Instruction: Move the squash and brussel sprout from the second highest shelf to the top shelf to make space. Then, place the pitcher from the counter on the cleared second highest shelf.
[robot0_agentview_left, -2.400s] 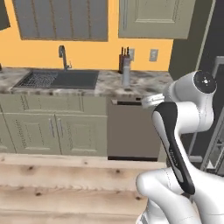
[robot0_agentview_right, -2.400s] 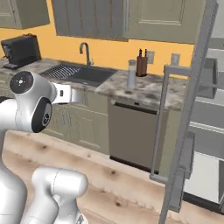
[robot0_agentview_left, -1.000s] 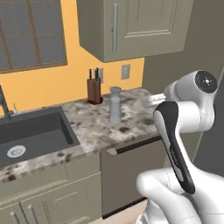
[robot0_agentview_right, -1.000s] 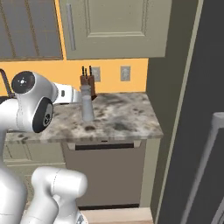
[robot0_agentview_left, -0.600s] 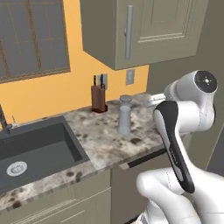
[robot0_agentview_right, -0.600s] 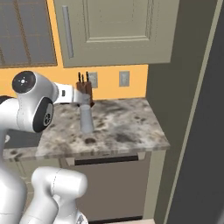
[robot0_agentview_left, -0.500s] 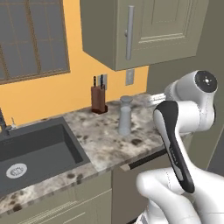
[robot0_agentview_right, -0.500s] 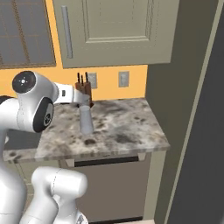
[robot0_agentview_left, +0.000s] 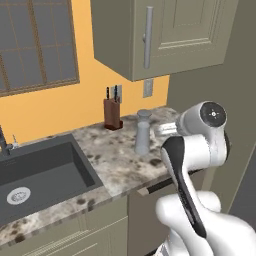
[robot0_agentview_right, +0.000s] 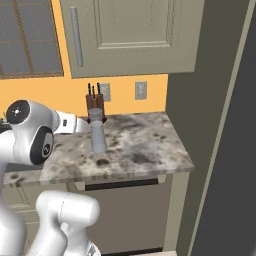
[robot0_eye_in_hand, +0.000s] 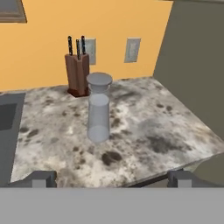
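My claw (robot0_eye_in_hand: 111, 178) hangs with its fingers (robot0_eye_in_hand: 40, 178) spread wide and nothing between them, short of the near edge of the counter (robot0_eye_in_hand: 144, 131). Straight ahead of it the pitcher (robot0_eye_in_hand: 99, 107) stands upright on the speckled stone, well apart from the tips. Just beyond the pitcher, a little to its left, the wooden knife block (robot0_eye_in_hand: 76, 72) sits against the orange wall. From my left base view the pitcher (robot0_agentview_left: 143, 132) rises beyond the arm's elbow, the dark sink (robot0_agentview_left: 42, 172) off to the left.
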